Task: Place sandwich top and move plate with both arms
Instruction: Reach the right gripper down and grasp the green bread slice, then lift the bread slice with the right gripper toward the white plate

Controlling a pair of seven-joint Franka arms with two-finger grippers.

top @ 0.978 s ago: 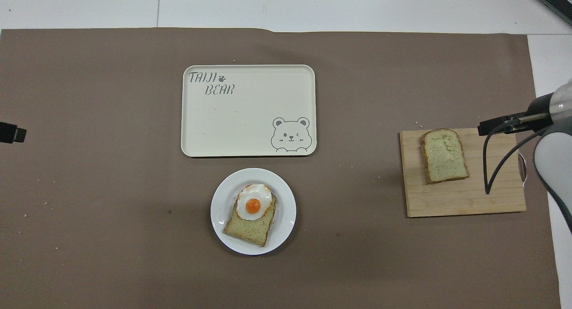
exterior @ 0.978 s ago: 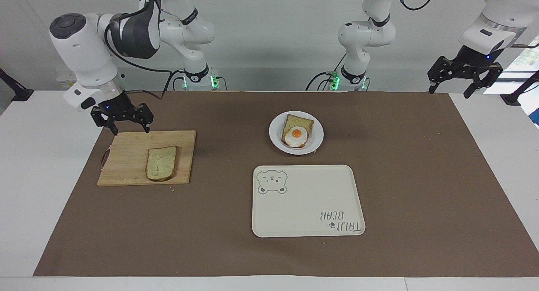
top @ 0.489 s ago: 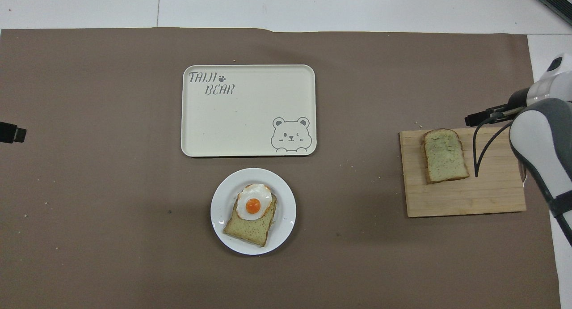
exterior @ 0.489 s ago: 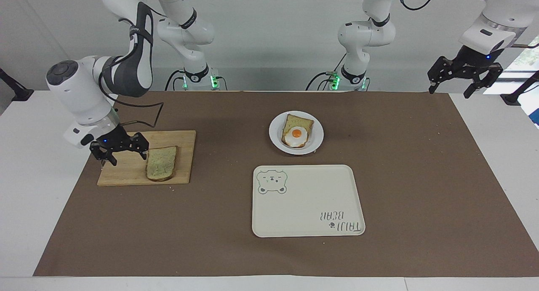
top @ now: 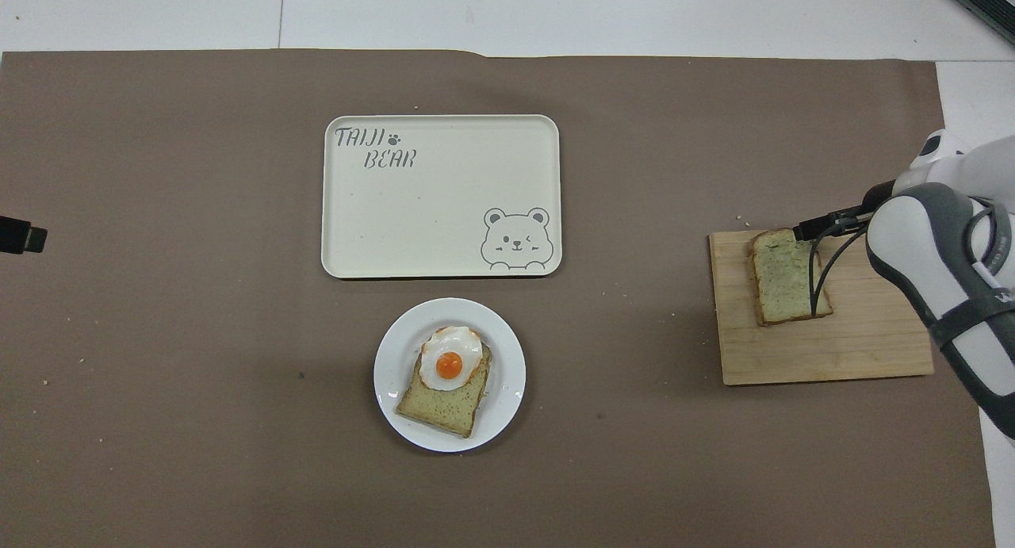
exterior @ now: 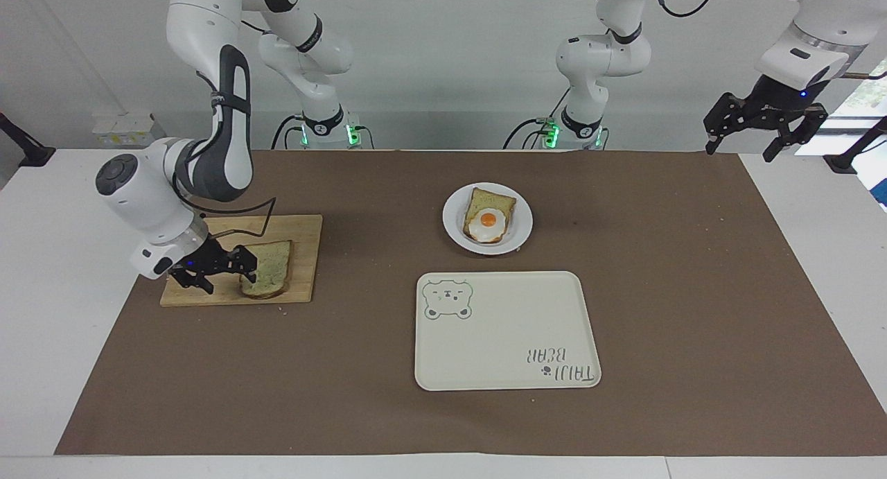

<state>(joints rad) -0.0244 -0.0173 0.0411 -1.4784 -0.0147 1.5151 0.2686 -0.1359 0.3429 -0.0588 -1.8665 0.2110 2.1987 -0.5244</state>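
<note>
Lying flat on the cutting board (exterior: 291,233) toward the right arm's end is the sandwich top (exterior: 270,274), the right gripper (exterior: 220,274) hanging spread just beside its edge, gripping nothing. Sitting mid-table is the plate (exterior: 454,229) carrying egg toast (exterior: 489,215), the bear tray (exterior: 506,340) farther out. Waiting raised, the left gripper (exterior: 740,146) is hanging spread

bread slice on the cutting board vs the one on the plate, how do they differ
The bread slice on the cutting board is bare; the bread slice on the plate carries a fried egg. The first lies on a wooden cutting board toward the right arm's end of the table, with the open right gripper at its edge; the second sits on a round white plate mid-table, no gripper near it. Both are pale, speckled, brown-crusted and lie flat.
</note>
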